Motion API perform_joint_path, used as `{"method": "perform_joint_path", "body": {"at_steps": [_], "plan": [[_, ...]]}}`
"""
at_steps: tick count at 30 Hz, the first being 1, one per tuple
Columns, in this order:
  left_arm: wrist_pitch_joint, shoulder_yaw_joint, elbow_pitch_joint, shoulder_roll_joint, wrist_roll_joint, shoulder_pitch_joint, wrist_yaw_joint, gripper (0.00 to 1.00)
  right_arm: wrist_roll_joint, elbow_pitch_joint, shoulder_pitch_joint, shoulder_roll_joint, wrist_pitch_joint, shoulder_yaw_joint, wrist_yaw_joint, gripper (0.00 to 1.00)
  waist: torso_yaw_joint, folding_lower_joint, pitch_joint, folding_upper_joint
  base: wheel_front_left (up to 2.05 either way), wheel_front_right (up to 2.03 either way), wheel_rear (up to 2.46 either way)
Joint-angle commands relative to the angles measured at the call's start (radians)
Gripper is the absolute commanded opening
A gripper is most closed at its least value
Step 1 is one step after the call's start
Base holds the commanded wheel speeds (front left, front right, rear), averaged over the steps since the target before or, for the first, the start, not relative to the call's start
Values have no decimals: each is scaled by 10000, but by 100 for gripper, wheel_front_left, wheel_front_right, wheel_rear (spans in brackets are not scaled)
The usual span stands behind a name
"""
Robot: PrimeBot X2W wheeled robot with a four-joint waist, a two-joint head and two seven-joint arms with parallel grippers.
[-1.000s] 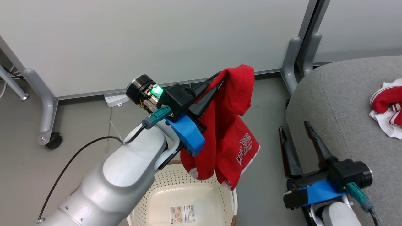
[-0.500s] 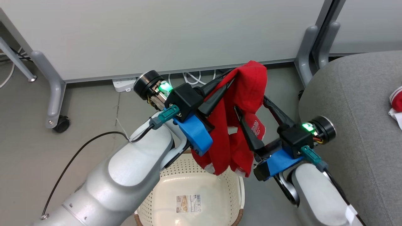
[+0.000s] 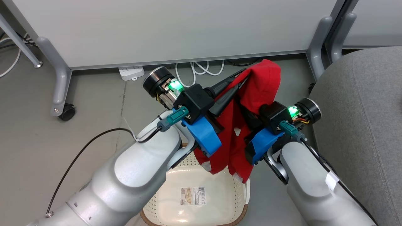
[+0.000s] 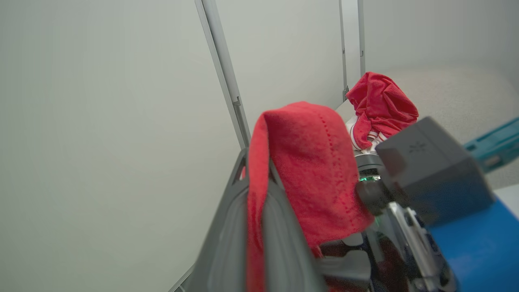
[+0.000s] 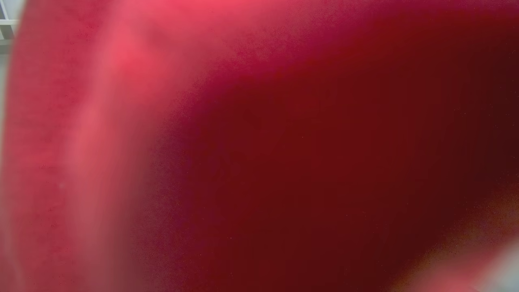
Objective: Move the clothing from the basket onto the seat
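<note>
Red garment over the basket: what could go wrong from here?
1. Right gripper is buried in the red garment; its wrist view is a red blur, so a weak grip would go unseen.
2. Left gripper pinches one fold; the rest hangs low over the basket and could snag its rim swinging to the seat.

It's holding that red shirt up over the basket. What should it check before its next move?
1. The left gripper is shut on the red shirt: ok.
2. The right gripper has a hold too: cannot tell, its fingers are buried in cloth.
3. Shirt hem clear of the basket: cannot tell.
4. Visible basket floor free of clothing: ok.
5. Bare room on the seat: ok.
6. The other garment lies on the seat: ok.
</note>
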Motion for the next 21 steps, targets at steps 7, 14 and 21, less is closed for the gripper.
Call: {"method": "perform_joint_path", "body": {"at_steps": [7,14,21], "plan": [[-49,78,33,63,6,-119,-37,0,188,122,-229,98,-6,52,-11,0,-71,-1,31,0,0,0,0],[-53,126,59,70,24,-101,-55,0,218,45,-231,109,-6,24,-11,0,-117,-1,36,0,0,0,0],[-53,156,60,82,68,-40,-59,0,276,-17,-185,120,-6,35,-11,0,-154,-1,30,0,0,0,0]]}}
